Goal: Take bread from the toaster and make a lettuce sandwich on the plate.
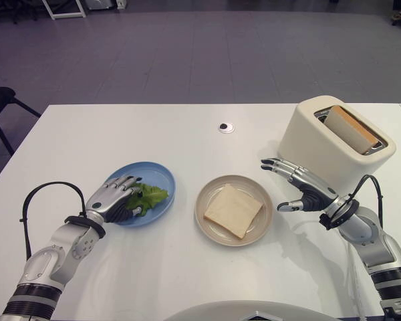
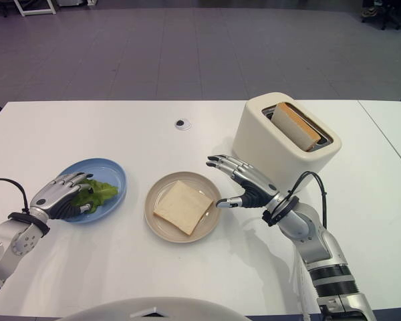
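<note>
Left eye view: my left hand (image 1: 113, 198) is open over the lettuce leaf (image 1: 149, 196) in the blue dish (image 1: 157, 175), toward the table's (image 1: 120, 134) left edge. A bread slice (image 1: 232, 210) lies on the beige plate (image 1: 202, 212), mid-front.

Right eye view: my right hand (image 2: 244, 187) is spread and empty beside the toaster (image 2: 264, 144). A second slice (image 2: 295, 125) stands in its slot.

Step, as I judge it: lettuce pickup. Next I carry the leaf onto the bread.

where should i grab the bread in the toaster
Pinch the bread by its raised top edge, across the two flat faces, coming down from above. Only that upper part stands clear of the toaster slot, leaning a little; the walls hide the rest.
</note>
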`<state>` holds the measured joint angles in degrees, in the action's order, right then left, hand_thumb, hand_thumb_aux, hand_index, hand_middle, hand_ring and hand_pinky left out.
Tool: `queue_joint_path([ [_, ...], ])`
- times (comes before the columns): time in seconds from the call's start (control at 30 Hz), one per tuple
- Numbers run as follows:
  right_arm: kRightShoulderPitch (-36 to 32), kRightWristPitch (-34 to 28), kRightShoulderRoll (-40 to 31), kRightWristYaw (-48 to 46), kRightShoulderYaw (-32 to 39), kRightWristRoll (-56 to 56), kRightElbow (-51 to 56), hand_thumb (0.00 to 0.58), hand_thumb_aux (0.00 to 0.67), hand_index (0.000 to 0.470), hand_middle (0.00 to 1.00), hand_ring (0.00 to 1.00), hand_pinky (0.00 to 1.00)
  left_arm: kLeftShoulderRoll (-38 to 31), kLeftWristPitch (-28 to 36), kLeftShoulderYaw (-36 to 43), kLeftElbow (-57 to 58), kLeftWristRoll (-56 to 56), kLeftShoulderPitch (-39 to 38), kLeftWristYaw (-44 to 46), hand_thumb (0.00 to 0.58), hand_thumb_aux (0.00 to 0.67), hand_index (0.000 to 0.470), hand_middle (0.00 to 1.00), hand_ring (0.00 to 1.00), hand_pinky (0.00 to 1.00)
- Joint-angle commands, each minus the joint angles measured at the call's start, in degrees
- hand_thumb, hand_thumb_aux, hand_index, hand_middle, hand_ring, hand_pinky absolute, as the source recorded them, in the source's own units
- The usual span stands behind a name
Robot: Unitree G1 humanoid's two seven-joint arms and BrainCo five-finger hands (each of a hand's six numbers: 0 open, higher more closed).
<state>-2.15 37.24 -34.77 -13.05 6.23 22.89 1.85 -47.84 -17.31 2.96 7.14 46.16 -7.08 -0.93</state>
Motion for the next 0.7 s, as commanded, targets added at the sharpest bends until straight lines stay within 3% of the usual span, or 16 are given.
queue_joint_path([
  [0.03,0.4,-0.3,-0.5,-0.6,-0.4,-0.4,-0.4,0.0,0.0,0.0,0.0,0.0,0.0,-0.3,0.1,1.3,1.2,0.1,0.3,0.7,0.485,0.399,0.28,0.0,0.0,0.0],
  [0.1,0.4,-0.3,-0.5,-0.7,-0.3,-0.4,-0.5,0.0,0.0,0.0,0.0,0.0,0.0,-0.3,0.1,1.6,1.6,-0.2,0.4,0.6,0.514,0.444,0.311,0.0,0.0,0.0],
  [0.17,0.4,-0.3,-0.5,-0.8,-0.3,-0.5,-0.5,0.0,0.0,0.0,0.0,0.0,0.0,-0.4,-0.2,1.8,1.9,-0.4,0.5,0.4,0.566,0.568,0.398,0.0,0.0,0.0],
  [0.2,0.4,-0.3,-0.5,-0.8,-0.3,-0.5,-0.5,0.0,0.0,0.0,0.0,0.0,0.0,-0.4,-0.5,1.8,2.1,-0.6,0.6,0.2,0.58,0.67,0.47,0.0,0.0,0.0],
  [0.7,0.1,-0.6,-0.3,-0.9,0.0,0.1,-0.5,0.0,0.0,0.0,0.0,0.0,0.0,-1.0,-2.2,0.4,0.0,-2.1,0.6,-2.5,0.58,0.67,0.47,0.0,0.0,0.0],
])
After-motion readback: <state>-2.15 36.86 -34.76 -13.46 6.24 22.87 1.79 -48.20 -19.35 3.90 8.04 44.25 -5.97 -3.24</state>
